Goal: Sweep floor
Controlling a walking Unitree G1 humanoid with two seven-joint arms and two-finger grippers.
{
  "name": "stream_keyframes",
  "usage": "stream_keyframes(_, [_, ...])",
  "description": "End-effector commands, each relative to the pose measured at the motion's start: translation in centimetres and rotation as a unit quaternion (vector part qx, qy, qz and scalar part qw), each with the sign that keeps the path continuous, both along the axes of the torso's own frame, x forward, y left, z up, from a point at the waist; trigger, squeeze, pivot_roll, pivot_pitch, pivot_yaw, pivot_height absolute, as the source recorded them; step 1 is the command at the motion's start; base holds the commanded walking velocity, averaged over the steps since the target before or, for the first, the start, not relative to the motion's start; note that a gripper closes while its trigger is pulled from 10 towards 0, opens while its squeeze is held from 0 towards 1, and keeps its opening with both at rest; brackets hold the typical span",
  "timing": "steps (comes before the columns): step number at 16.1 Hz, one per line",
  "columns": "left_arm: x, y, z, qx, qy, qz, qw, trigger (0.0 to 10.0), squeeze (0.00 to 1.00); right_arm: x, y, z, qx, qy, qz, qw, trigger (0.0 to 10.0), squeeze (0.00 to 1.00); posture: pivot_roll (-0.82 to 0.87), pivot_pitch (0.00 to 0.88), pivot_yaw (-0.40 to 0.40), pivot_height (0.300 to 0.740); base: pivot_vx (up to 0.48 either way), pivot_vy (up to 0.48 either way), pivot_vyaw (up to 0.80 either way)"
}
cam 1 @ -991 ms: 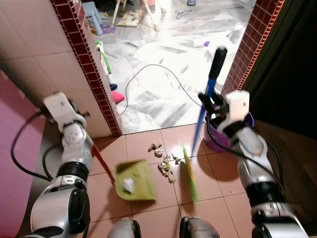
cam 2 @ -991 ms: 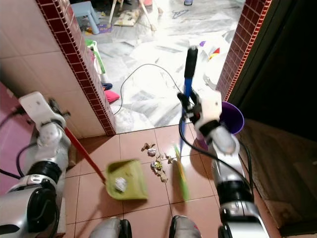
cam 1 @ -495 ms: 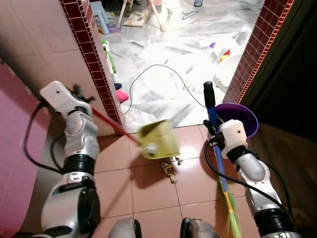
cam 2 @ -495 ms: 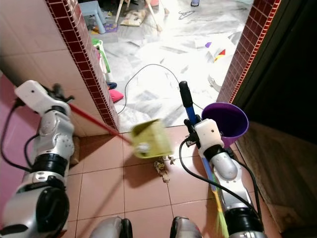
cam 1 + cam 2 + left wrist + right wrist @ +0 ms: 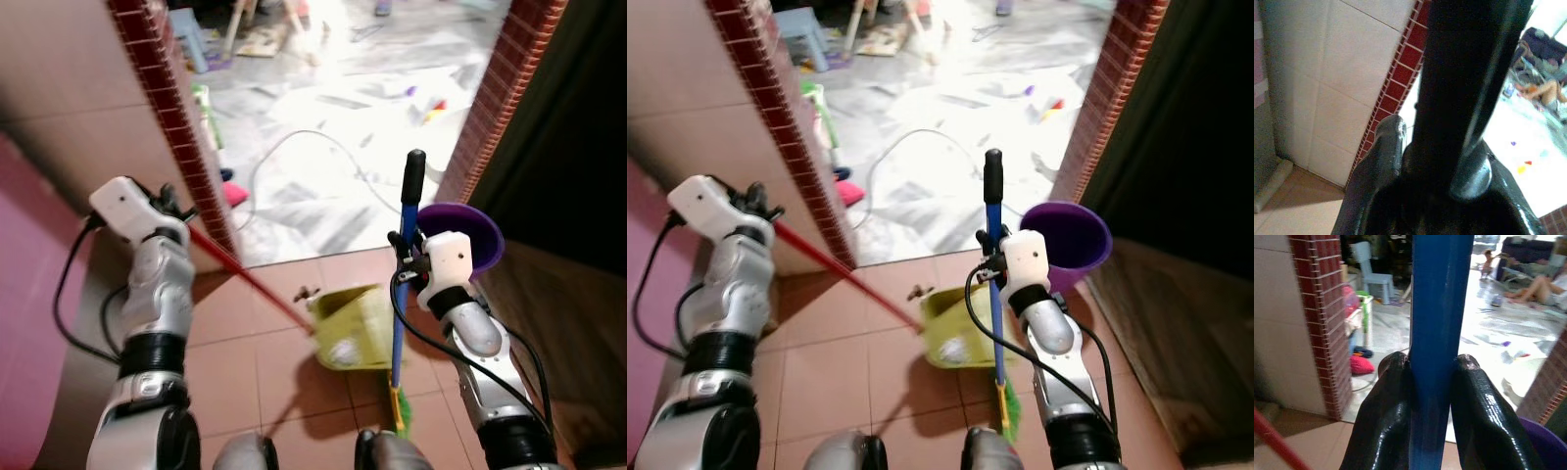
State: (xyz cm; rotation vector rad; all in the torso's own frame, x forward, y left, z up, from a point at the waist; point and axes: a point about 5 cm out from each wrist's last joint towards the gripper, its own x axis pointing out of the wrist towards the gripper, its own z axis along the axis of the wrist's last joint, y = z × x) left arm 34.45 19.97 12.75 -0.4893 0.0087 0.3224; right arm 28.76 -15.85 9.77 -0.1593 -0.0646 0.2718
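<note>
Since half a second earlier, the green dustpan (image 5: 355,328) had risen a little above the tiled floor (image 5: 235,362) at centre frame, litter inside. Left gripper (image 5: 168,202) clamped its red handle (image 5: 245,278); right gripper (image 5: 409,262) clamped the broom (image 5: 400,294). Emptying into the purple bin (image 5: 468,227) remained.

Terracotta floor tiles (image 5: 225,362) underfoot here, and through the doorway it switches to a glossy white marble floor (image 5: 323,117) blown out with daylight. Cream wall tiles (image 5: 69,108) on the left, edged with small dark red brick tiles (image 5: 181,147), and there's a matching red brick pillar (image 5: 495,88) on the right beside a dark unlit opening. A thin black cable (image 5: 294,147) loops over the marble and a little blue plastic chair (image 5: 803,24) sits further back
</note>
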Motion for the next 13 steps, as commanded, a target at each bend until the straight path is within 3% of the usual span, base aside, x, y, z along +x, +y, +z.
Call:
stream_keyframes(1, [0.3, -0.2, 1.9, 0.008, -0.034, -0.009, 0.999, 10.0, 0.0, 0.2, 0.0, 1.4, -0.006, -0.031, -0.002, 1.0, 10.0, 0.0, -0.14, 0.0, 0.084, 0.74, 0.0, 0.0, -0.8])
stream_keyframes(7, [0.6, -0.6, 2.8, 0.01, -0.037, -0.031, 0.999, 10.0, 0.0, -0.2, -1.2, 1.0, -0.022, -0.022, -0.05, 0.998, 10.0, 0.0, -0.14, 0.0, 0.091, 0.74, 0.0, 0.0, -0.8])
stream_keyframes(13, [-0.4, -1.2, 0.6, 0.023, -0.008, -0.073, 0.997, 10.0, 0.0, -0.5, -1.8, 0.7, -0.025, -0.025, -0.088, 0.995, 10.0, 0.0, -0.17, 0.0, 0.145, 0.74, 0.0, 0.0, -0.8])
